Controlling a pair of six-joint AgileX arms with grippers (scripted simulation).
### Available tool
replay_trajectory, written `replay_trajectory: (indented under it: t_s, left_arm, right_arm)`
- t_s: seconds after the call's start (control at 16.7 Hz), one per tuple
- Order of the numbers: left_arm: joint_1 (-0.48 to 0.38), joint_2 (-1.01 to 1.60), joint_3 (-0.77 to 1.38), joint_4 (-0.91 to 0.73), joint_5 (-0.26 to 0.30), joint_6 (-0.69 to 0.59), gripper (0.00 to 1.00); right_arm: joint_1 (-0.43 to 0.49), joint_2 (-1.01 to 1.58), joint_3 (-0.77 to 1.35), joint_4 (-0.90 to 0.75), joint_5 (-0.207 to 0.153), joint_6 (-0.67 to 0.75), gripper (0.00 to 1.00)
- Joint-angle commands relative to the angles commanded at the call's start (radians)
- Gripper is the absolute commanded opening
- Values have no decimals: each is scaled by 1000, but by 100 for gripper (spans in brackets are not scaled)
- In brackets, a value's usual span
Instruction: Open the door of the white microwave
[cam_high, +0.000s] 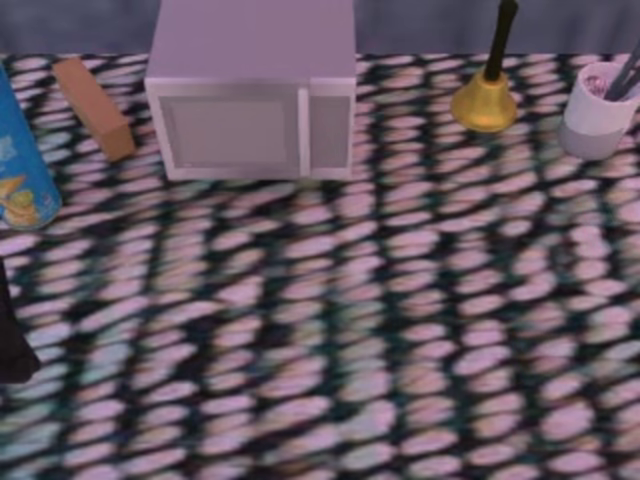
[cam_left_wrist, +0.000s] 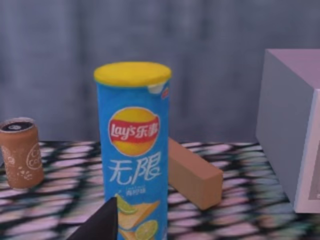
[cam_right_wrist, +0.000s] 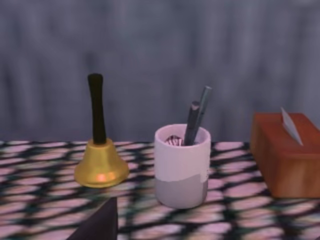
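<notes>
Top view: white microwave at table's far edge, left of centre, door flush shut. Alongside: brown block and blue crisp tube leftward, brass bell and pen cup rightward. Left gripper parked at left edge, right gripper outside this view; finger state of both: cannot tell.

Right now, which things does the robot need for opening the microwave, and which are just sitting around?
Needed:
microwave
door, shut now

Just sitting around:
chips can
brown block
soda can
gold bell
cup with pens
tissue box
</notes>
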Motion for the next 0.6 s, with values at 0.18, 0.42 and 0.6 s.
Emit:
replay_trajectory:
  t_s: [0.18, 0.42, 0.6]
  left_arm:
    - [-5, 10, 9, -5, -3, -3, 100]
    - [-68, 157, 139, -63, -44, -46, 100]
    - [-148, 378, 318, -130, -96, -111, 100]
  right_arm:
    - [0, 0, 0, 0, 0, 0, 100]
    - [0, 0, 0, 0, 0, 0, 100]
    - [0, 0, 0, 0, 0, 0, 100]
